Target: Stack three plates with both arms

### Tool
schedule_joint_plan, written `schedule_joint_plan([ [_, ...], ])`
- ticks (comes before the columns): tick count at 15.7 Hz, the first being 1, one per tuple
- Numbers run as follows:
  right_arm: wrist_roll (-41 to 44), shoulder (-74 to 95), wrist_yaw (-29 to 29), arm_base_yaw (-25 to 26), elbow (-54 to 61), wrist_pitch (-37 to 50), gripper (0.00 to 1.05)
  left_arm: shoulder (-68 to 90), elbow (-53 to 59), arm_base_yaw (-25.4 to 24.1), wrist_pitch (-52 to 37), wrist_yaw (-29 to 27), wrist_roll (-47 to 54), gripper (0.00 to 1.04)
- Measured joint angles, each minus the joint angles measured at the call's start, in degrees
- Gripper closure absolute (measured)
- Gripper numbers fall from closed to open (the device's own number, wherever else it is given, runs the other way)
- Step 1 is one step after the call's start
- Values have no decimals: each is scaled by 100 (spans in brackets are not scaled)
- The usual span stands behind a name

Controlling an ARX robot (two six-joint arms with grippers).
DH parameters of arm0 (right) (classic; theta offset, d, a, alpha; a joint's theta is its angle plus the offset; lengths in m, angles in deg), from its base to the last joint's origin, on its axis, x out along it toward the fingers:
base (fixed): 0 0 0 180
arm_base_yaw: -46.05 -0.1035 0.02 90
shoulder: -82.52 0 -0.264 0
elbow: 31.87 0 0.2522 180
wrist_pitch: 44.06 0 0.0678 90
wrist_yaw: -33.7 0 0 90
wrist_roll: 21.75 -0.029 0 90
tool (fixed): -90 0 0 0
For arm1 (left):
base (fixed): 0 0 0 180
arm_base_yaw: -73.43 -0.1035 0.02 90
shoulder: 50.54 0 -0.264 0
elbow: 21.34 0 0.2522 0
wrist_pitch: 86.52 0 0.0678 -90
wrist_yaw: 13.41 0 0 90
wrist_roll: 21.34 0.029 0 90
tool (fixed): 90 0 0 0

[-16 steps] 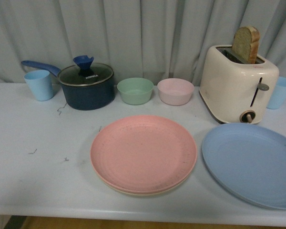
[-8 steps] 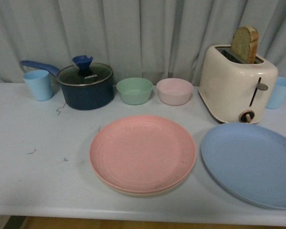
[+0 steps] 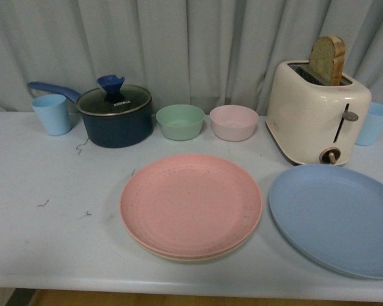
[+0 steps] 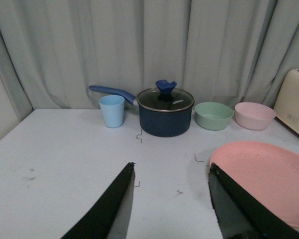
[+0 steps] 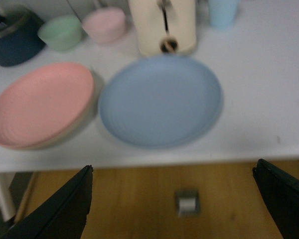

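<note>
Bench (image 3: 51, 242) – contents and claw state.

- Pink plate (image 3: 191, 205): near the front edge of the bench, at its middle, lying on top of a cream plate (image 3: 193, 257) of which only a thin rim shows beneath.
- Light blue plate (image 3: 337, 220): flat on the bench just to the right of the pink plate, apart from it, in front of the toaster (image 3: 319, 111).
- Left claw (image 4: 172, 167): spread wide, empty, touching nothing. It hangs over bare bench to the left of the pink plate, whose rim lies close to one finger.
- Right claw (image 5: 173, 167): spread very wide and empty, out beyond the front edge of the bench, with the light blue plate ahead of it – this view is blurred.
- Back row, left to right: blue cup (image 3: 51, 113), lidded navy saucepan (image 3: 115, 118), green bowl (image 3: 180, 121), pink bowl (image 3: 234, 122), the toaster with a bread slice (image 3: 329, 58) standing in it, and a second blue cup (image 3: 375, 123).
</note>
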Motion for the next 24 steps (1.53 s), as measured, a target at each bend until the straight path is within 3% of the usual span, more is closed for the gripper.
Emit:
schedule_joint_plan([
  [1,79,1663,-833,935,-603,634,6,0,0,0,7,-20,0,38],
  [4,894,4778,-855,1563,-1945,1307,6,0,0,0,4,-20,2,5],
  [8,1456,7514,-289,1294,-3724,1182,6,0,0,0,7,-17,0,7],
  [15,1449,9420,669,518,-5534,634,6,0,0,0,7,-20,0,7],
  [23,1099,10327,1029,118,-5952,844,7,0,0,0,7,-20,0,7],
  [24,1088,10417,1049,114,-5969,844,17,0,0,0,7,-20,0,7],
])
